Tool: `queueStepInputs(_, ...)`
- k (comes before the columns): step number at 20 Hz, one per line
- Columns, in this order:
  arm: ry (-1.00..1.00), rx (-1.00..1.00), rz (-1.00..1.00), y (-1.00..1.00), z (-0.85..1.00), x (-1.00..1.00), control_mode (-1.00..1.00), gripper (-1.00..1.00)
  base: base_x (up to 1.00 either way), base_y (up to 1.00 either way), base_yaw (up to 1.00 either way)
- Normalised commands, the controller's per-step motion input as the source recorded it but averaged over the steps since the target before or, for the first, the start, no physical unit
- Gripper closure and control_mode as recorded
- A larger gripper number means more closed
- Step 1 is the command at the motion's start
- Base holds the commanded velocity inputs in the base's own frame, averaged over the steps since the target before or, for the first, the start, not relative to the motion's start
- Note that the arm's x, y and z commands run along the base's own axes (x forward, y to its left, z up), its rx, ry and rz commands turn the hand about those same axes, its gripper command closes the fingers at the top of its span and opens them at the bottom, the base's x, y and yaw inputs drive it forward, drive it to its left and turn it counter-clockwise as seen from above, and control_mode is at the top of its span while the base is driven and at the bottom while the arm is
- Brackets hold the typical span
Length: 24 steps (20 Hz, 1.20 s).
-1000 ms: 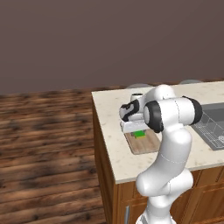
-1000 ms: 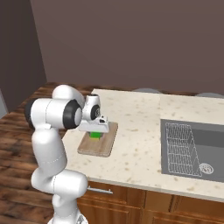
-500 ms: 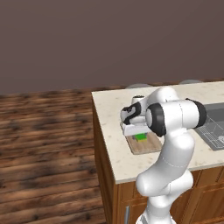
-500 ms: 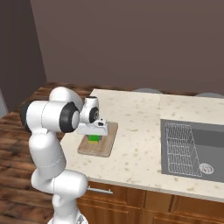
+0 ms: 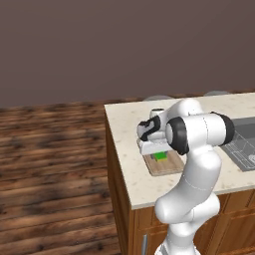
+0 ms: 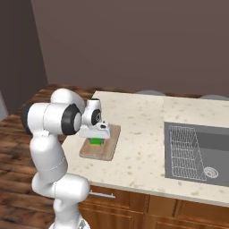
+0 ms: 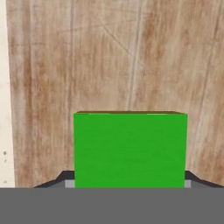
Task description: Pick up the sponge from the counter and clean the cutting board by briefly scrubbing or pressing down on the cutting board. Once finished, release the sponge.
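Observation:
The green sponge (image 7: 130, 148) sits between my dark fingertips (image 7: 64, 176), with its lower side against the wooden cutting board (image 7: 109, 57). From the base views, my gripper (image 5: 159, 152) (image 6: 95, 138) points straight down and is shut on the sponge (image 5: 160, 156) (image 6: 95, 142). The sponge is over the middle of the cutting board (image 5: 170, 167) (image 6: 110, 144). The board lies near the left end of the beige counter (image 5: 124, 129) (image 6: 143, 125). The white hand hides much of the sponge from above.
A sink basin with a wire rack (image 6: 197, 152) (image 5: 244, 144) is set into the counter to the right of the board. The counter's left edge (image 7: 3, 87) runs close beside the board, with dark plank floor (image 5: 50, 164) below it.
The hand has slid slightly with the sponge along the board, toward my base. The grip on the sponge is unchanged.

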Motion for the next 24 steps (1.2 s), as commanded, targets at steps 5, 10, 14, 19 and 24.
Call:
queueStepInputs(5, 0.00, 0.00, 0.00, 0.00, -0.20, -0.62, -1.00, 1.00, 0.00, 0.00, 0.00)
queueStepInputs(10, 0.02, 0.00, 0.00, 0.00, -0.41, -0.55, -1.00, 1.00, 0.00, 0.00, 0.00)
queueStepInputs(14, 0.03, 0.00, 0.00, 0.00, -0.55, -0.32, -1.00, 1.00, 0.00, 0.00, 0.00)
queueStepInputs(19, 0.03, 0.00, 0.00, 0.00, -0.50, -0.13, -1.00, 1.00, 0.00, 0.00, 0.00)
queueStepInputs(24, 0.00, 0.00, 0.00, -0.09, -0.15, -0.24, -1.00, 1.00, 0.00, 0.00, 0.00)
